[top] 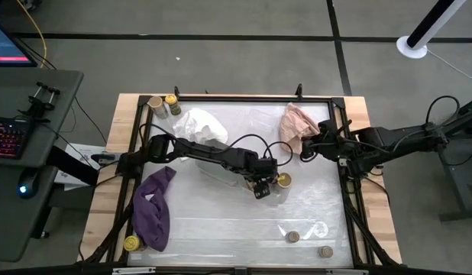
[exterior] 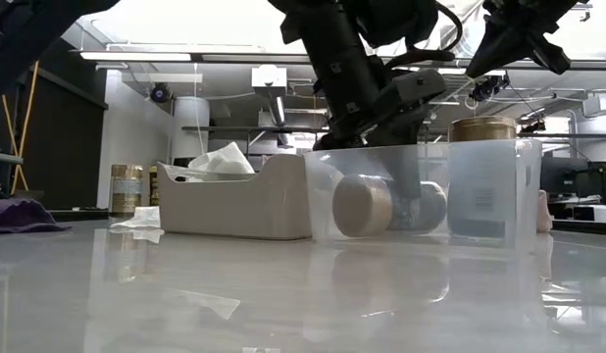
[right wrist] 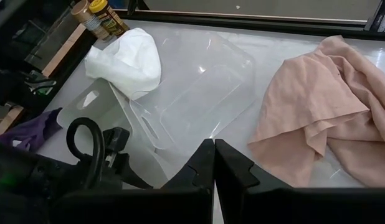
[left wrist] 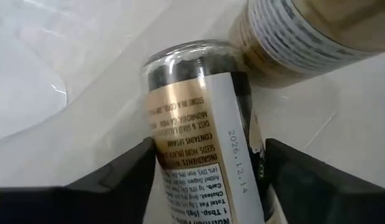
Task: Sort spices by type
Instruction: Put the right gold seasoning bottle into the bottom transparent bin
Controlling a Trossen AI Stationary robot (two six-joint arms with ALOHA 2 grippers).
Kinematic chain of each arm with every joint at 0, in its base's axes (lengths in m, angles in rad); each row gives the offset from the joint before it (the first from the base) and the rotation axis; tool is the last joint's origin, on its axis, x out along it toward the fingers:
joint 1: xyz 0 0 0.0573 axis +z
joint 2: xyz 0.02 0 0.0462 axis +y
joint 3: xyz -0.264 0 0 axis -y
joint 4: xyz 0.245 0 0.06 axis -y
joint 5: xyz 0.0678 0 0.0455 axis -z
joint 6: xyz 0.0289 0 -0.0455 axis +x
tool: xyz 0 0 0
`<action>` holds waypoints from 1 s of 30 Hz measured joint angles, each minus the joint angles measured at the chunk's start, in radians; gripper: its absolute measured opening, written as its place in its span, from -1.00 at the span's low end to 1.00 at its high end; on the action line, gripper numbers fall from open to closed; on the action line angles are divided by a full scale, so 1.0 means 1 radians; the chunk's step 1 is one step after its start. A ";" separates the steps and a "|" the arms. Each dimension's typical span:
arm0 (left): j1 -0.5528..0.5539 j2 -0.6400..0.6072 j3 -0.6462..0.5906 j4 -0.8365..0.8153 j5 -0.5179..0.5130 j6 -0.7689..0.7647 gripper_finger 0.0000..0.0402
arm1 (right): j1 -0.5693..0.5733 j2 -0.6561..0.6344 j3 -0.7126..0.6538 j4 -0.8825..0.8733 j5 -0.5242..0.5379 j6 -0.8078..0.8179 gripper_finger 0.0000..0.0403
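Observation:
My left gripper [top: 260, 188] reaches down into a clear plastic bin [exterior: 524, 196] at mid-table and is closing on a wide spice jar [left wrist: 202, 118] with dark contents and a tan label. A second wide jar [top: 283, 180] with a tan top stands upright beside it in the bin. Two jars [top: 164, 103] stand at the far left corner, a yellow-lidded jar [top: 131, 244] stands by the purple cloth [top: 153, 208], and two tiny jars [top: 292, 237] stand near the near edge. My right gripper [right wrist: 214, 152] is shut and hovers by the pink cloth [right wrist: 323, 106]. My left gripper has the jar's labelled wall [left wrist: 180, 168] between its two fingers, one finger [left wrist: 127, 177] on each side. The fingers lie along the jar, whose clear bottom end [left wrist: 186, 62] points away from the wrist. Whether the jar rests on the bin's floor cannot be told.
A crumpled white cloth [top: 199, 125] lies at the far left, with another clear bin [right wrist: 199, 87] beside it. A pale tray [exterior: 234, 201] with white cloth shows in the low view. The table's raised black frame [top: 344, 176] bounds the glossy surface.

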 joint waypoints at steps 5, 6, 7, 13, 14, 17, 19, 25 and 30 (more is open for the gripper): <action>0.007 -0.008 0.032 -0.010 0.024 0.030 -0.22 | 0.000 0.000 0.000 0.000 0.000 -0.002 -1.00; 0.010 -0.007 0.047 -0.029 0.034 0.040 -0.29 | 0.000 0.000 0.000 0.000 0.000 -0.002 -1.00; 0.010 -0.004 0.064 -0.043 0.036 0.052 -0.36 | 0.000 0.000 0.000 0.000 0.000 -0.002 -1.00; 0.030 -0.019 0.167 -0.075 0.038 0.138 -0.76 | 0.000 0.000 0.000 0.000 -0.002 -0.003 -1.00; 0.033 -0.024 0.183 -0.085 0.038 0.154 -0.82 | 0.000 0.000 0.000 0.000 -0.003 -0.003 -1.00; 0.042 -0.026 0.212 -0.110 0.054 0.215 -0.94 | 0.000 0.000 0.000 0.001 -0.008 -0.003 -1.00; 0.043 -0.026 0.221 -0.127 0.073 0.228 -0.96 | 0.000 0.000 0.000 0.001 -0.009 -0.003 -1.00; 0.037 -0.026 0.188 -0.166 0.148 0.216 -0.66 | 0.000 0.000 0.000 0.000 -0.013 -0.004 -1.00; 0.029 -0.026 0.159 -0.152 0.177 0.155 -0.16 | 0.000 0.000 0.000 0.000 -0.013 -0.004 -1.00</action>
